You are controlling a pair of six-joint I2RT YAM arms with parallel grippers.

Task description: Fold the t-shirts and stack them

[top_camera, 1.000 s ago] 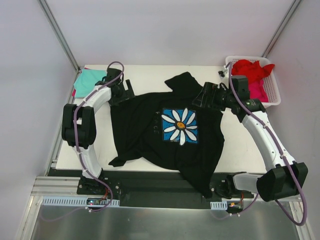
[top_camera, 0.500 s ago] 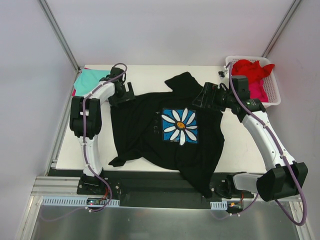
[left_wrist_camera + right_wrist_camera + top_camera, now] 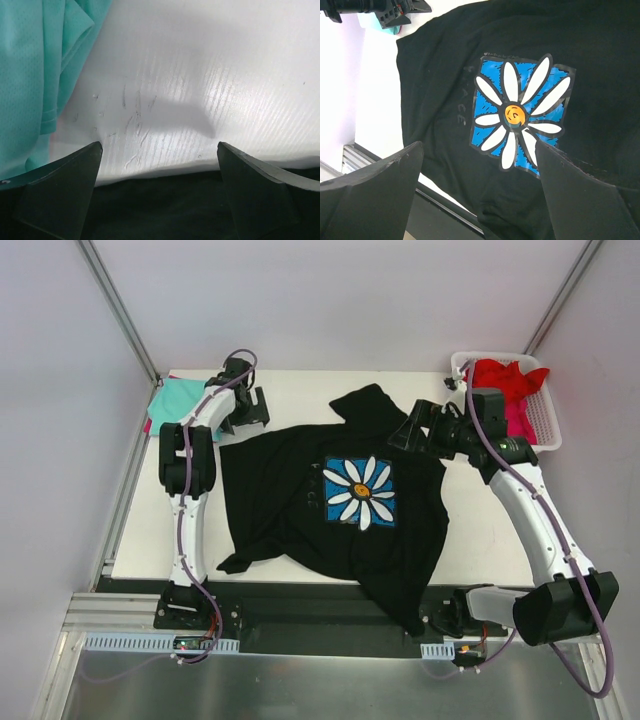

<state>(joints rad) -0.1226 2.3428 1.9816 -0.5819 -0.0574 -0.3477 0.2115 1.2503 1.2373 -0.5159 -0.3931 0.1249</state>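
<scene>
A large black t-shirt (image 3: 300, 500) with a white-and-blue flower print (image 3: 359, 492) lies spread on the white table (image 3: 300, 390). My left gripper (image 3: 256, 412) hangs open over the shirt's far-left edge; in the left wrist view the gripper (image 3: 159, 148) has the black cloth (image 3: 160, 205) below its fingers, nothing between them. My right gripper (image 3: 403, 432) is open above the shirt's far-right shoulder, and in its own view (image 3: 477, 148) it looks down on the flower print (image 3: 520, 115). A teal t-shirt (image 3: 175, 400) (image 3: 30, 75) lies at the far left corner.
A white slotted basket (image 3: 545, 435) at the far right corner holds a red shirt (image 3: 505, 378) and a pink one (image 3: 518, 423). One of the black shirt's sleeves hangs over the table's near edge (image 3: 405, 605). Metal frame posts stand at both far corners.
The left arm has stretched out toward the far side, its gripper shifting slightly farther out and down along the shirt's far-left edge. The right gripper has barely moved. Both stay open.
</scene>
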